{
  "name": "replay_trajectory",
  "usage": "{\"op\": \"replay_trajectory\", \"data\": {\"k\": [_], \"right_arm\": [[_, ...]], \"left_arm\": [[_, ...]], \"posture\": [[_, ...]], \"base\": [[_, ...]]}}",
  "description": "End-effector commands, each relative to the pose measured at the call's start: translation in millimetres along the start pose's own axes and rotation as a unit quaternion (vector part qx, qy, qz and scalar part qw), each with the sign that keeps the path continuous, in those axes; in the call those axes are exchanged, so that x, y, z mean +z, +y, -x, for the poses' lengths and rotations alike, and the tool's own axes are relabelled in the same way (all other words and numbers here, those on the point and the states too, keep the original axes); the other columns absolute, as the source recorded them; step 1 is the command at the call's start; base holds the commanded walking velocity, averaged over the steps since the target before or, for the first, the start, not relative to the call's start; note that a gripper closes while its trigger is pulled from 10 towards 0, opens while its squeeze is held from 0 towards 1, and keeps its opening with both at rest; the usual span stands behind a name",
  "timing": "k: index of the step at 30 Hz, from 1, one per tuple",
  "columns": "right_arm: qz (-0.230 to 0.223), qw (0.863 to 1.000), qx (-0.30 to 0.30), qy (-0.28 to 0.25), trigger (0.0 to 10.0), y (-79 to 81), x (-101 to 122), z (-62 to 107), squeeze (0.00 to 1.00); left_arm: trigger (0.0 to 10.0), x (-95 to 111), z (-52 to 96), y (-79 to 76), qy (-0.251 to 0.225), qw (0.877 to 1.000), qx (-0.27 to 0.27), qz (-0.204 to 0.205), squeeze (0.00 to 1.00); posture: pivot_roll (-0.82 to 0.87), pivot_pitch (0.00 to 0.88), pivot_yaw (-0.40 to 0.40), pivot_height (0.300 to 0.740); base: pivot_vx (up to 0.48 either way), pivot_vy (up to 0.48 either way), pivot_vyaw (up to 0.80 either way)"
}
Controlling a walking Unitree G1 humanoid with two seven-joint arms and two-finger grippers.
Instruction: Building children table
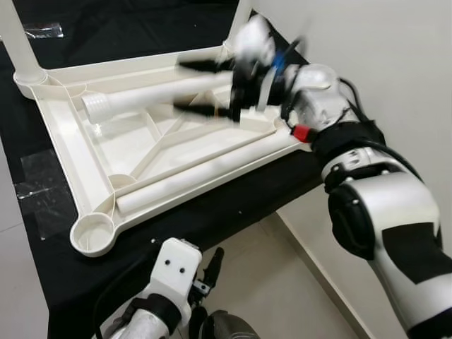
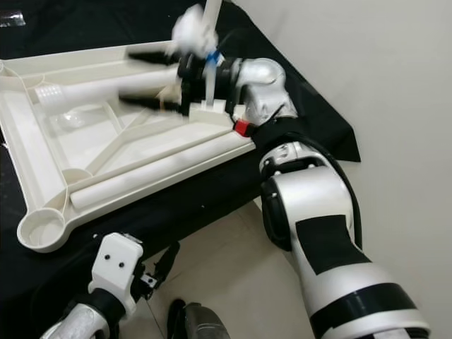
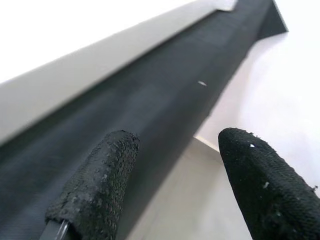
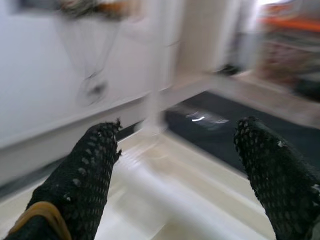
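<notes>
The upturned white tabletop (image 1: 67,152) is being used as landmark: a loose table leg (image 1: 152,95) is lying inside it, long axis running toward the right gripper (image 1: 201,88), fingers apart, straddling its end. The left gripper (image 3: 172,187), fingers apart, is hanging below the tabletop's near edge.

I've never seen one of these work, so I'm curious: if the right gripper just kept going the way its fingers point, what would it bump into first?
Probably the loose white table leg lying in the upturned tabletop. The right gripper is open, its fingers reaching over that leg, though blur makes depth uncertain.
</notes>
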State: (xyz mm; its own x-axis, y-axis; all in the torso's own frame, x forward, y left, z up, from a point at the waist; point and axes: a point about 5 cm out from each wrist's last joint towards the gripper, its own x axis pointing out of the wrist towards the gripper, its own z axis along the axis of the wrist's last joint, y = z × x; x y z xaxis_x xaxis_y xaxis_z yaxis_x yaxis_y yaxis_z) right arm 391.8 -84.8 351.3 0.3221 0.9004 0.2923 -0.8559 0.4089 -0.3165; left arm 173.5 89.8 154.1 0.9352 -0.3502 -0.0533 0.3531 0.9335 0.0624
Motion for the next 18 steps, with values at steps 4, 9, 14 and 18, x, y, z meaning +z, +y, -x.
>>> {"op": "replay_trajectory", "data": {"k": [4, 9, 14, 18], "right_arm": [[-0.026, 0.988, -0.151, -0.025, 10.0, -0.5, -30.4, 25.1, 0.0], [-0.037, 0.96, -0.274, -0.041, 10.0, 29.7, -58.2, 47.6, 0.0], [-0.042, 0.943, -0.328, -0.033, 10.0, 41.4, -68.3, 57.6, 0.0], [-0.051, 0.936, -0.347, -0.034, 10.0, 42.9, -69.1, 57.7, 0.0]], "left_arm": [[10.0, 0.0, -0.6, 9.7, -0.001, 1.0, 0.025, -0.009, 0.0], [10.0, 16.7, -11.3, 33.6, -0.034, 0.996, 0.073, -0.028, 0.0], [10.0, 33.9, -19.6, 57.7, -0.06, 0.992, 0.093, -0.052, 0.0], [10.0, 48.2, -28.7, 77.0, -0.075, 0.991, 0.097, -0.052, 0.0]], "posture": [[0.05, 0.152, -0.215, 0.74], [0.06, 0.14, -0.202, 0.74], [0.08, 0.129, -0.196, 0.74], [0.09, 0.127, -0.193, 0.74]], "base": [[0.0, 0.0, 0.0], [0.0, 0.0, 0.0], [0.0, 0.0, 0.0], [0.0, 0.0, 0.0]]}}
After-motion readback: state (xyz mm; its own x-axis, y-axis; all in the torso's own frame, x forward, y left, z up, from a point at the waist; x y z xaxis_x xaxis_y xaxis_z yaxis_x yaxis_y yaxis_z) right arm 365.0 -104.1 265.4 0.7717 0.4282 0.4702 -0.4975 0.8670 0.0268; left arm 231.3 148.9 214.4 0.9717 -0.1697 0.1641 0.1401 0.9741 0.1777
